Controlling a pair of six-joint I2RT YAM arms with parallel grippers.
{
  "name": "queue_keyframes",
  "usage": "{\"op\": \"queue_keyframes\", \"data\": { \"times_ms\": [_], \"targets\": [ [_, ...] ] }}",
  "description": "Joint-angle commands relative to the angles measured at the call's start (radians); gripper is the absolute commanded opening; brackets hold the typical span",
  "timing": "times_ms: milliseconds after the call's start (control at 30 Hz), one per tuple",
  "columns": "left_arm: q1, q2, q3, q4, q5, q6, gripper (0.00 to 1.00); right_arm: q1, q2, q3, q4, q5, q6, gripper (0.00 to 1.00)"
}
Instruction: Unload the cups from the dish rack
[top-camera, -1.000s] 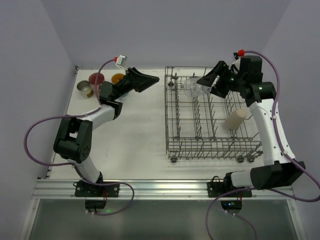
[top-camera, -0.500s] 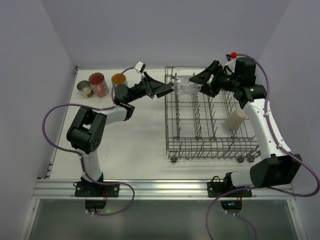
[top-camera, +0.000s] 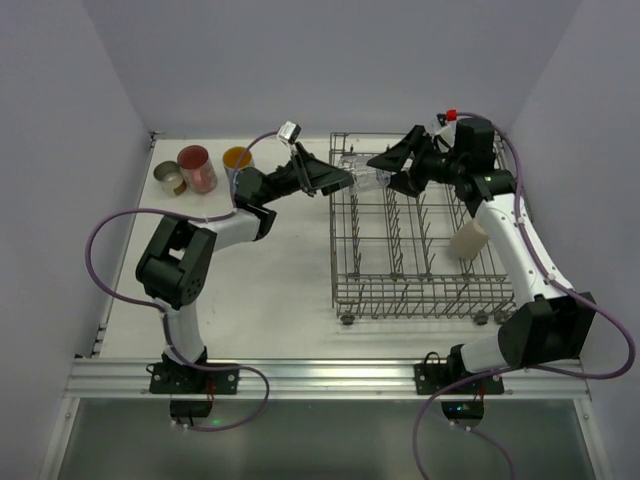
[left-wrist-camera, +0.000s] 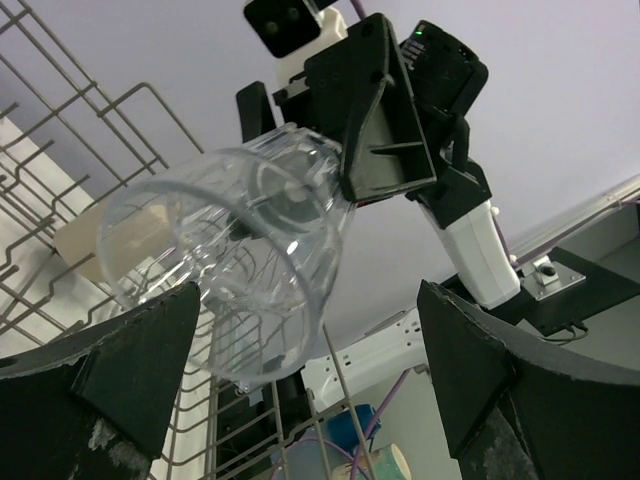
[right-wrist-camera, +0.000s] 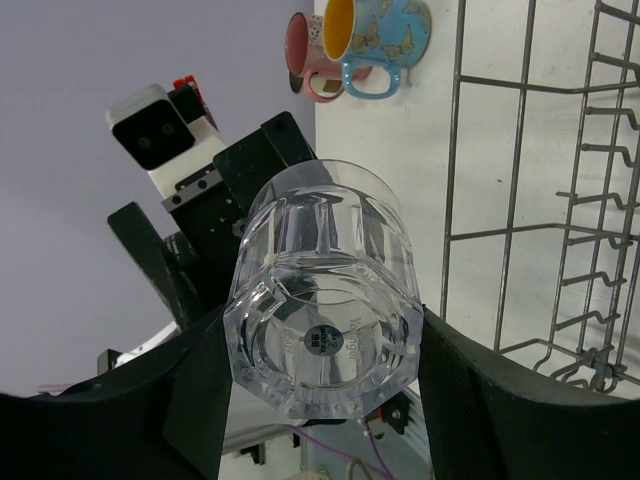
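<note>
The right gripper (top-camera: 384, 172) has its two fingers clamped on the base end of the clear glass tumbler (top-camera: 362, 178) and holds it on its side in the air, over the far left corner of the dish rack (top-camera: 430, 296), which shows in the upper middle of the overhead view. The tumbler's open mouth faces left, toward the left gripper (top-camera: 336, 180). That gripper's jaws are spread wide just at the glass's mouth. In the left wrist view the rim sits in the gap between the two dark fingers, low and toward the left one. Whether that finger touches the glass I cannot tell. The right wrist view looks straight at the thick faceted bottom of the tumbler, with a black finger pressed on either side. Inside the rack, toward the right of the overhead frame, a plain beige cup (top-camera: 467, 240) leans among the wire tines. On the white table (top-camera: 270, 280), in the upper left of the overhead frame, three more cups stand close together: a tan cup (top-camera: 170, 178) standing upright, a pink patterned mug (top-camera: 197, 168) beside it, and a blue patterned mug (top-camera: 237, 158) with a yellow inside to its right.
</note>
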Motion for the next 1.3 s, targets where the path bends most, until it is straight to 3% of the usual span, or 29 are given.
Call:
{"op": "queue_keyframes", "data": {
  "times_ms": [0,133,267,300,333,367,400,433,500,533,600,733,833,867,933,967,1000,1067,1267],
  "targets": [
    [-0.014,-0.012,0.059,0.424,-0.008,-0.037,0.93,0.016,0.008,-0.007,0.073,-0.041,0.031,0.0],
    [-0.017,-0.012,0.063,0.43,-0.006,-0.043,0.74,0.023,0.025,-0.023,0.118,-0.058,0.045,0.0],
    [-0.017,-0.002,0.066,0.451,-0.009,-0.066,0.43,0.028,0.038,-0.044,0.161,-0.08,0.064,0.0],
    [-0.017,0.003,0.066,0.462,-0.008,-0.073,0.34,0.026,0.039,-0.052,0.171,-0.087,0.074,0.0],
    [-0.016,0.009,0.069,0.47,-0.008,-0.089,0.11,0.026,0.039,-0.056,0.188,-0.095,0.077,0.0],
    [-0.016,0.012,0.069,0.476,-0.012,-0.095,0.0,0.028,0.039,-0.058,0.196,-0.107,0.08,0.0],
    [-0.017,0.015,0.068,0.484,-0.017,-0.106,0.0,0.028,0.039,-0.061,0.199,-0.11,0.082,0.06],
    [-0.016,0.017,0.066,0.497,-0.021,-0.112,0.0,0.028,0.038,-0.059,0.196,-0.112,0.082,0.18],
    [-0.006,0.012,0.06,0.504,-0.025,-0.107,0.0,0.028,0.036,-0.041,0.179,-0.11,0.061,0.49],
    [0.001,0.003,0.054,0.502,-0.026,-0.104,0.0,0.028,0.035,-0.032,0.14,-0.106,0.05,0.76],
    [0.03,-0.008,0.046,0.479,-0.008,-0.086,0.0,0.026,0.024,0.012,0.083,-0.053,-0.008,0.96],
    [0.108,-0.064,0.005,0.417,0.03,-0.031,0.0,0.019,0.002,0.091,-0.122,0.093,-0.107,0.99],
    [0.162,-0.13,-0.021,0.207,0.089,0.133,0.0,-0.012,-0.021,0.121,-0.227,0.204,-0.153,0.99],
    [0.176,-0.155,-0.021,0.003,0.107,0.208,0.0,-0.017,-0.025,0.134,-0.25,0.227,-0.165,0.99],
    [0.179,-0.225,0.035,-0.311,0.097,0.536,0.0,-0.024,-0.031,0.154,-0.325,0.302,-0.209,0.99],
    [0.172,-0.242,0.083,-0.715,0.007,0.681,0.0,-0.027,-0.034,0.177,-0.35,0.331,-0.226,0.99],
    [0.165,-0.25,0.135,-0.9,-0.059,0.91,0.0,-0.027,-0.036,0.187,-0.394,0.36,-0.255,0.99],
    [0.15,-0.23,0.281,-1.226,-0.244,1.05,0.0,-0.027,-0.038,0.218,-0.433,0.432,-0.285,0.99],
    [0.144,-0.111,0.454,-1.511,-0.471,1.233,0.0,-0.027,-0.048,0.275,-0.566,0.619,-0.372,0.99]
  ]
}}
